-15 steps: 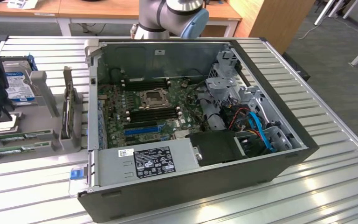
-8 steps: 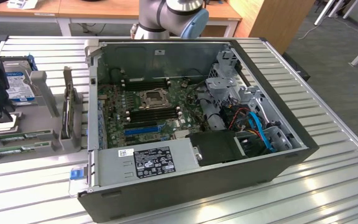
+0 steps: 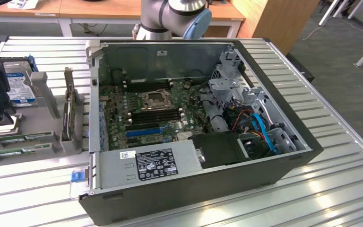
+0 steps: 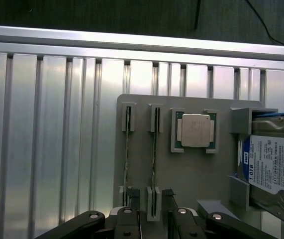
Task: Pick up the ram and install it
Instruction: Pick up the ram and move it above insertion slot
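green ram (image 4: 154, 154) on edge in grey holder (image 4: 191, 174) | pincer (image 4: 154, 225) part open, above it, nothing held

Your exterior view sits high off the desk (image 3: 339, 161) and looks down at a slant across the open computer case (image 3: 276, 163) toward the arm's base (image 3: 168, 19) at the far edge. It stands well back and takes in most of the desk. Your wrist view hangs close over the grey tray (image 4: 191, 174), facing straight down past the claw (image 4: 154, 221). Both views share that tray and its hard drive (image 4: 276, 164), which lie at the exterior view's left.
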`<state>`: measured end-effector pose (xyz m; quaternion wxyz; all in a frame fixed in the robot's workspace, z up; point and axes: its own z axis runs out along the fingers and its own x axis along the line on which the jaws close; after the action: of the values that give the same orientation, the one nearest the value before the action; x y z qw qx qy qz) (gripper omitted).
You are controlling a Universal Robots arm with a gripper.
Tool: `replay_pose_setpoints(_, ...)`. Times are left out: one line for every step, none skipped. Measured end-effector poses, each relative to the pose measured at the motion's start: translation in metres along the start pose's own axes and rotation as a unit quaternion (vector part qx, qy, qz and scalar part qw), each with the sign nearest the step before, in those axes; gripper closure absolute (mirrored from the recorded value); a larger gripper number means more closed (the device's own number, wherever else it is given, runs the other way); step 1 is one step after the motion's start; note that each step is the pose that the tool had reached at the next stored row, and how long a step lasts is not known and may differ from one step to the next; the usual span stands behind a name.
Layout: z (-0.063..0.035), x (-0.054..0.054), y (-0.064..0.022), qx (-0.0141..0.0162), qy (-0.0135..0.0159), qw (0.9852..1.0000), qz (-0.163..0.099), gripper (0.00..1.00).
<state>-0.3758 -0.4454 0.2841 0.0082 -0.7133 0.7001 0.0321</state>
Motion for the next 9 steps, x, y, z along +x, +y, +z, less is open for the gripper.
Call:
replay_pose_setpoints(0.0005, 0.0, 0.0, 0.0, 0.0, 1.0, 0.0, 0.69)
replay_pose_setpoints(0.0011, 0.0, -0.0001, 0.0001, -0.0001, 1.0, 0.0, 0.69)
replay_pose_setpoints(0.002, 0.0, -0.0001, 0.0, 0.0, 1.0, 0.0, 0.69)
replay_pose_setpoints(0.0031, 0.0, -0.0001, 0.0, 0.0, 1.0, 0.0, 0.69)
replay_pose_setpoints(0.0048, 0.0, -0.0002, 0.0, 0.0, 1.0, 0.0, 0.69)
replay_pose_setpoints(0.0065, 0.0, -0.0002, 0.0, 0.0, 1.0, 0.0, 0.69)
replay_pose_setpoints(0.0082, 0.0, -0.0003, 0.0, 0.0, 1.0, 0.0, 0.69)
replay_pose_setpoints(0.0098, 0.001, -0.0004, 0.0, 0.0, 1.0, 0.0, 0.69)
replay_pose_setpoints(0.0113, 0.001, -0.0004, 0.0, 0.0, 1.0, 0.0, 0.69)
